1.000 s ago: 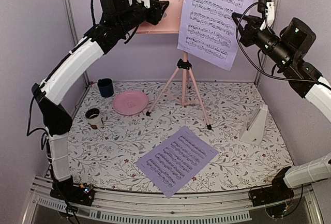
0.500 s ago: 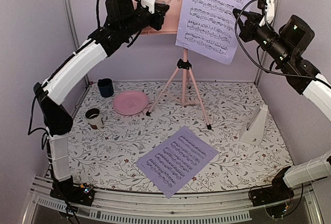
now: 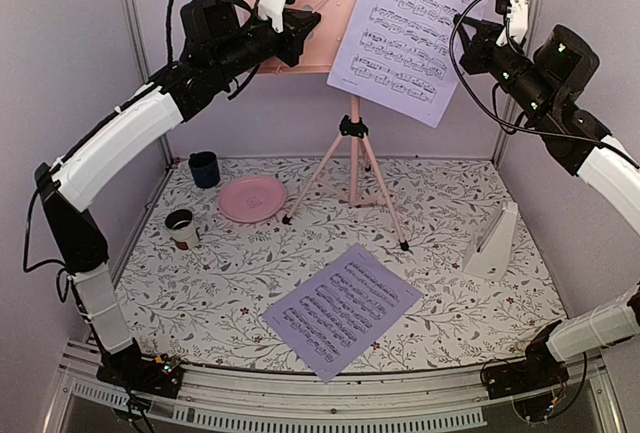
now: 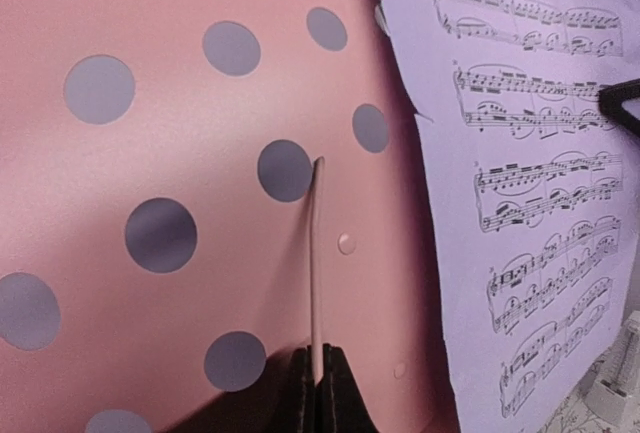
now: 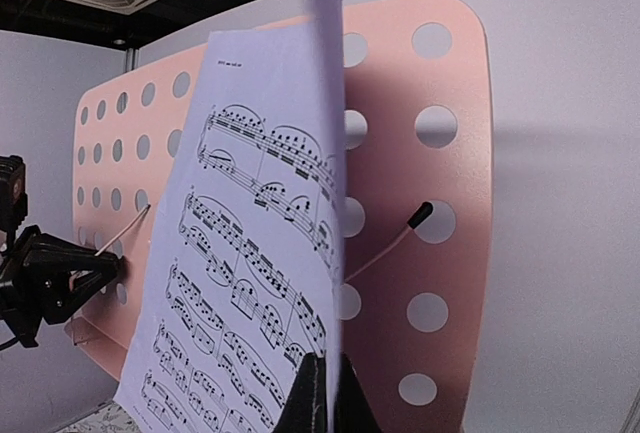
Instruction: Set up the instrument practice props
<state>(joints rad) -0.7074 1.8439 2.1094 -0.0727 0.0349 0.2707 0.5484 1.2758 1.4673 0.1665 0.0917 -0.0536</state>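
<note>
The pink music stand (image 3: 352, 163) stands at the back, its perforated desk (image 3: 320, 3) up high. My left gripper (image 3: 300, 28) is shut on the desk's thin pink page-holder wire (image 4: 315, 253), which runs up from between the jaws (image 4: 316, 378). My right gripper (image 3: 470, 38) is shut on the edge of a lavender sheet music page (image 3: 410, 28), held tilted against the right half of the desk (image 5: 440, 173). The page (image 5: 250, 283) rises from that gripper (image 5: 325, 373). A second page (image 3: 343, 310) lies flat on the table. The white metronome (image 3: 493, 241) stands at the right.
A round pink plate (image 3: 252, 197), a dark blue cup (image 3: 204, 168) and a small cup (image 3: 181, 225) sit at the left of the floral table. Another black-tipped holder wire (image 5: 385, 248) sticks out behind the page. Metal frame posts (image 3: 130, 43) stand at both back corners.
The left gripper has closed on the holder wire and its arm has swung outward to the left. The right gripper has carried the page slightly left and up along the desk.
</note>
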